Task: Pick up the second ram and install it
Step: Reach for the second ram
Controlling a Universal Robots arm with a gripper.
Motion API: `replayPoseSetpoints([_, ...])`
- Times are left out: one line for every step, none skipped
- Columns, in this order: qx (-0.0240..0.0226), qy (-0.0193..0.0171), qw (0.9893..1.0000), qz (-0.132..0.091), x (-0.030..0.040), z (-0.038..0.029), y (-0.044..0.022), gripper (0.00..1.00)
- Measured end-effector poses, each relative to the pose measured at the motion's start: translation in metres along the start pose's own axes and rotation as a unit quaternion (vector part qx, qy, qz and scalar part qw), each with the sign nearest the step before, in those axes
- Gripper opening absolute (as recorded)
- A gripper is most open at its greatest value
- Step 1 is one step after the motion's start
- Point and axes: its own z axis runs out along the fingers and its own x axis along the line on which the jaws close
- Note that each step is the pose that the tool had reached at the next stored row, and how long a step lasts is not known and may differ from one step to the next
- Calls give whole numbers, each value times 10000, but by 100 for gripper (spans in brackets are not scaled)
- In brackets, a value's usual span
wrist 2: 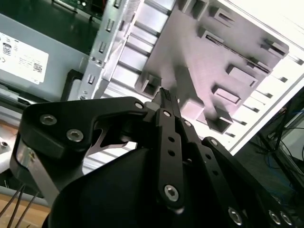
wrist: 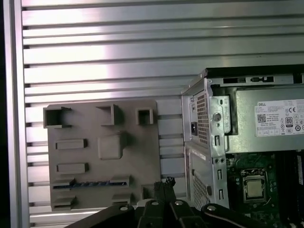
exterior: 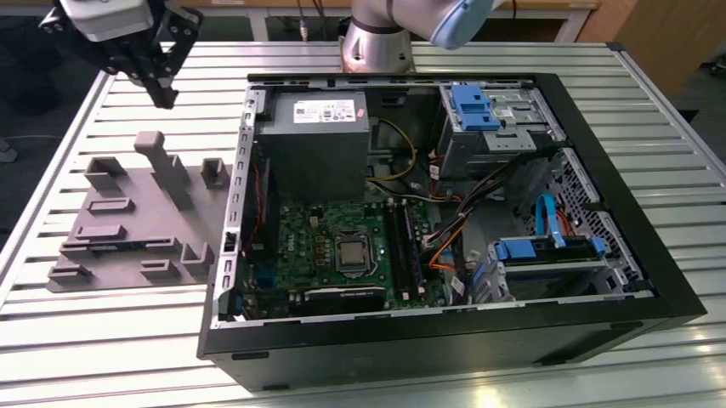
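Observation:
The second ram [wrist: 90, 184] is a thin dark blue-green strip lying on edge in a slot of the grey holder plate [wrist: 104, 161]. In the exterior view the ram [exterior: 122, 246] sits low on the plate [exterior: 148, 212], toward the exterior view's left. My gripper [exterior: 166, 100] hangs high above the table beyond the plate's far end, well apart from the ram. Both wrist views show the black fingers meeting at their tips [wrist: 167, 182] [wrist 2: 164, 92], shut with nothing between them.
An open black computer case [exterior: 454, 340] lies to the right of the plate, with its green motherboard [exterior: 340, 246] and long black memory slots [exterior: 403, 251] exposed. A grey power supply [exterior: 312, 136] and blue drive brackets [exterior: 471, 106] sit inside. The table is ribbed aluminium [exterior: 114, 340].

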Motion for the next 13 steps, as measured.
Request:
replayPoseSetpoints([0, 0, 10000, 0, 43, -1, -7, 11])
replayPoseSetpoints([0, 0, 10000, 0, 88, -2, -16, 11])
replayPoseSetpoints([0, 0, 10000, -1, 126, -4, -28, 11])
replayPoseSetpoints([0, 0, 10000, -1, 156, -5, -41, 11])
replayPoseSetpoints([0, 0, 10000, -2, 181, -6, -55, 11])
replayPoseSetpoints([-1, 0, 10000, -3, 205, -6, -70, 11])
replayPoseSetpoints([-1, 0, 10000, -4, 228, -7, -85, 11])
replayPoseSetpoints([0, 0, 10000, -5, 251, -9, -101, 11])
replayPoseSetpoints([0, 1, 10000, -6, 278, -10, -114, 11])
replayPoseSetpoints([0, 1, 10000, -7, 313, -10, -124, 11])
replayPoseSetpoints([-1, 0, 10000, -6, 352, -9, -131, 11])
replayPoseSetpoints([-1, 0, 10000, -6, 394, -9, -137, 11])
replayPoseSetpoints([0, 0, 10000, -6, 435, -10, -143, 11])
